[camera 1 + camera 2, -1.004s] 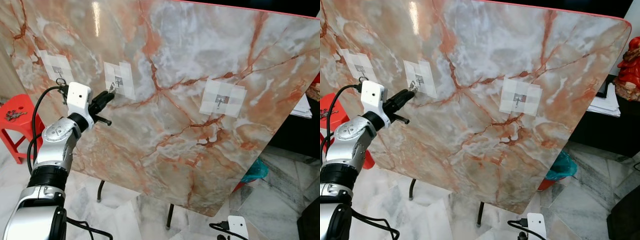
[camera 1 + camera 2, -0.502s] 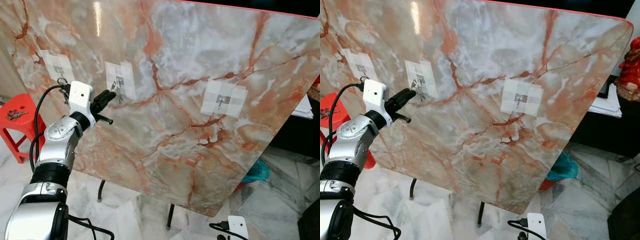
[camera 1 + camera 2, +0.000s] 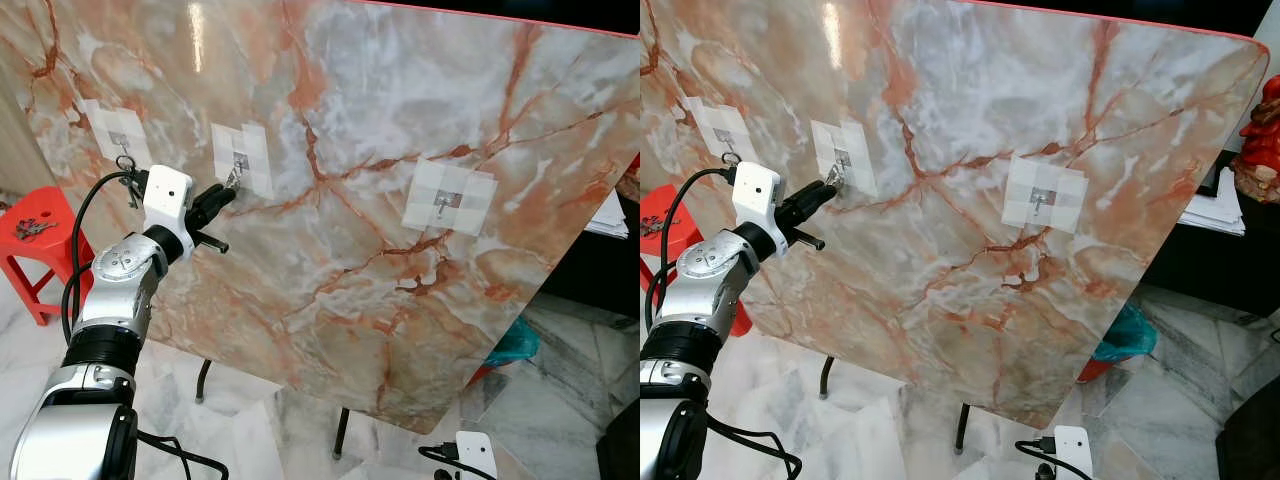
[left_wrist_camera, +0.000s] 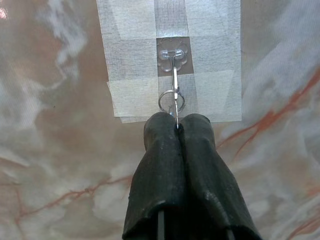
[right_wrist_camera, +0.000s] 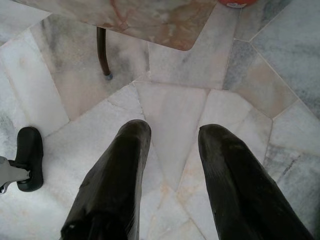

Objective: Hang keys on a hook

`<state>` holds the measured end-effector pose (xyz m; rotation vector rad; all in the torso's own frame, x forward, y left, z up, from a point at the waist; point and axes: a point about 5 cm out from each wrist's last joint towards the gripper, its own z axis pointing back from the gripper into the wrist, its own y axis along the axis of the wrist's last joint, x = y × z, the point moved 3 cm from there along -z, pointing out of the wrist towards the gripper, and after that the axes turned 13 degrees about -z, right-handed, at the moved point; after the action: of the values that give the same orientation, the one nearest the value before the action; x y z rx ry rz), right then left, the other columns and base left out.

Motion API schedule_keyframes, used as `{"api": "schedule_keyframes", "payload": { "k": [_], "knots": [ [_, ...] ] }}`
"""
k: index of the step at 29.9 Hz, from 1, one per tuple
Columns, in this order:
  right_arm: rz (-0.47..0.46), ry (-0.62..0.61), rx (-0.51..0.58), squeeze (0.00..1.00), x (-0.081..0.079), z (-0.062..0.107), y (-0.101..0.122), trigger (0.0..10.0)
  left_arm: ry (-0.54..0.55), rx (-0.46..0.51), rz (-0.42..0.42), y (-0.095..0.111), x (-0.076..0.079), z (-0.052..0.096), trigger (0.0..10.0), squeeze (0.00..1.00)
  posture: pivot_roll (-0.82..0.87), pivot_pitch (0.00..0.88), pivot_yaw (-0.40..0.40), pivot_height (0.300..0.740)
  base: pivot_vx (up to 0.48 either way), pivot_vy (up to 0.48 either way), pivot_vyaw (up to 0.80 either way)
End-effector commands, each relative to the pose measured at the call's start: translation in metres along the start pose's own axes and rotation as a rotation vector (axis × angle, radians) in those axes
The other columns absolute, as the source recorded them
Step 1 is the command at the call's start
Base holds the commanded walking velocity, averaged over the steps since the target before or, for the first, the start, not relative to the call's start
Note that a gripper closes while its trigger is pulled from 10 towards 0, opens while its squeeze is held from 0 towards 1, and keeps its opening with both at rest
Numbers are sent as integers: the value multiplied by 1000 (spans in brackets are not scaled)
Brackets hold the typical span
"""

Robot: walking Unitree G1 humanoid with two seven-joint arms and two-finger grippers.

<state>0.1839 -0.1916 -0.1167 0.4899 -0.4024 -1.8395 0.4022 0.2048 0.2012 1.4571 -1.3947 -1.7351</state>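
The left gripper [image 4: 178, 126] has its two black fingers pressed together on a thin metal key blade, whose ring [image 4: 172, 101] stands just clear of the fingertips. In the left wrist view the ring overlaps the lower end of the middle hook [image 4: 172, 59], a small clear-based metal hook fixed on a patch of white tape [image 4: 130, 75]; whether the ring is already over the hook's tip or only lying in front of it cannot be told. The key's long axis runs straight on from the fingers toward the hook, so ring, hook and gripper lie in one line, with the hook directly beyond the fingertips.

In the left eye view this sits in the upper left of the frame: the left gripper [image 3: 222, 192] touches the tilted marble panel [image 3: 380, 250] at the middle hook [image 3: 238, 165]. Farther left another hook [image 3: 122, 148] already carries a ring of keys. A third hook [image 3: 443, 203] sits right of centre, bare. A red stool [image 3: 35, 235] at the left edge holds more keys [image 3: 30, 229].

The right gripper [image 5: 170, 165] hangs idle over the floor tiles, fingers apart; the left arm is plainly the nearer one.
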Motion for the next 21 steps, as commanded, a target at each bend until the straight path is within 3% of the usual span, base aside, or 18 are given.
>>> {"api": "schedule_keyframes", "payload": {
  "k": [1,21],
  "knots": [
    [1,-6,12,0,3,0,3,10000,-6,13,-19,4,1,-3,10000,0,130,11,-60,740,0,0,0],
    [1,-11,15,0,11,1,7,10000,1,46,-42,14,-1,-5,10000,0,130,13,-59,740,0,0,0]
  ]
}}
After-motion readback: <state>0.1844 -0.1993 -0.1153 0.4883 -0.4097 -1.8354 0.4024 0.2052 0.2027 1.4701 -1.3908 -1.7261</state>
